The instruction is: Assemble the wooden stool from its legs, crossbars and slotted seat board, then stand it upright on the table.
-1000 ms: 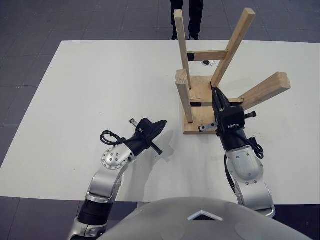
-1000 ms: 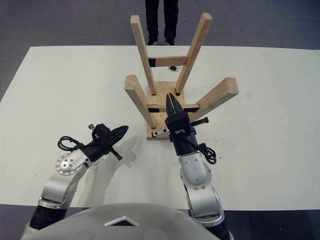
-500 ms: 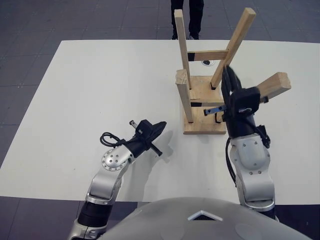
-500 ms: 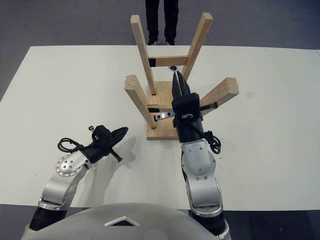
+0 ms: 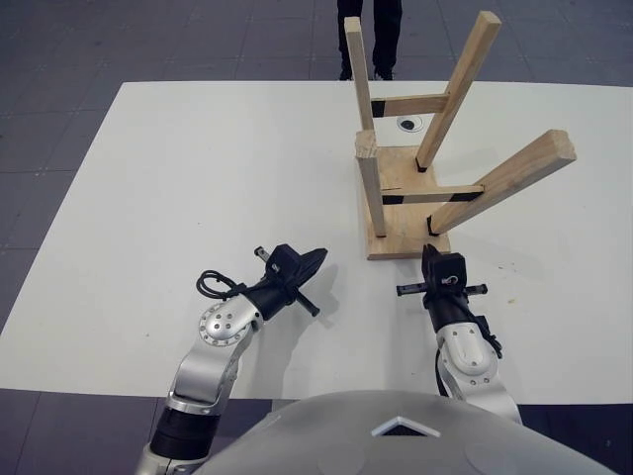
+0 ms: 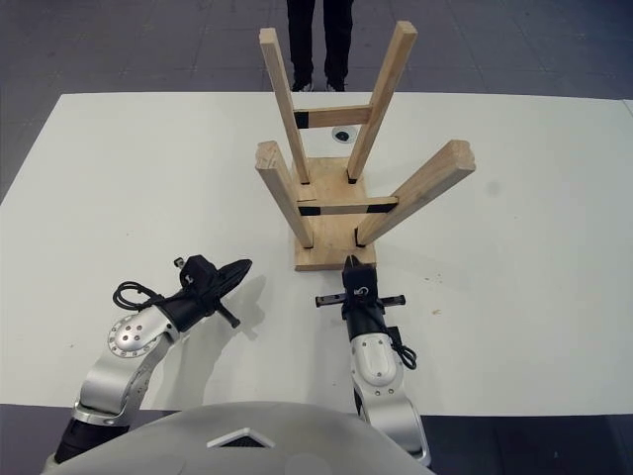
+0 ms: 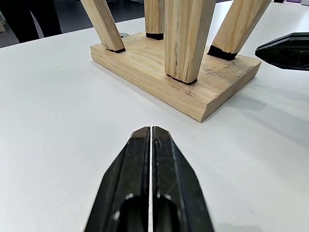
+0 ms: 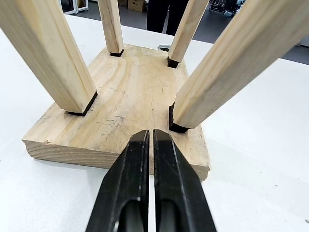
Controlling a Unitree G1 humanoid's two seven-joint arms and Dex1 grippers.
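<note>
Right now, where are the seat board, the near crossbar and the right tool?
seat board (image 8: 130, 96): right wrist view, face between legs.
near crossbar (image 6: 341, 207): right eye view, its middle.
right tool (image 8: 148, 133): right wrist view, between its tips.

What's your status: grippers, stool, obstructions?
Left gripper shut, empty. Right gripper shut, empty, by the seat board. Pale wooden stool assembled, upside down on white table. Grey round grommet beyond it.
</note>
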